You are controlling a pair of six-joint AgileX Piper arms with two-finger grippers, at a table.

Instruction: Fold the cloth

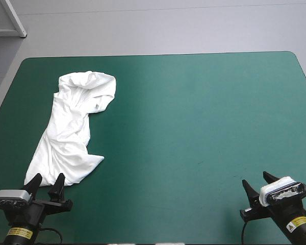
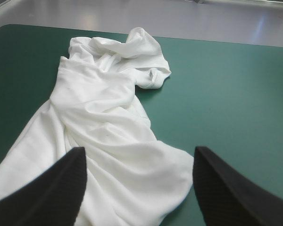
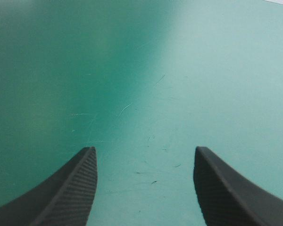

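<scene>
Most of my high view is the worktop (image 1: pixel 204 127) under its teal-green cover (image 1: pixel 219 81), and the whole right half of it lies bare. The T-shirt (image 1: pixel 71 132) lies in the left half. It is a long crumpled heap running from close to the near-left corner up toward the far edge, keeping near the left edge all the way. Its far end is bunched into rumpled folds. Its near end spreads wider and flatter, with one corner reaching out toward the middle of the worktop. I see no neat crease and no squared layer anywhere in it, so I judge the fold has not begun. The cloth needs spreading flat first, and then every fold is left to do.

The left end effector (image 1: pixel 49 177) sits at the near edge, right at the T-shirt's near hem. It is released, its black fingers (image 2: pixel 52 188) wide apart with the white cloth lying between and ahead of them. I cannot tell whether they touch the fabric. The right end effector (image 1: pixel 255 178) is at the near edge toward the near-right corner, well apart from the T-shirt. It is likewise released, with only bare cover ahead of it.
</scene>
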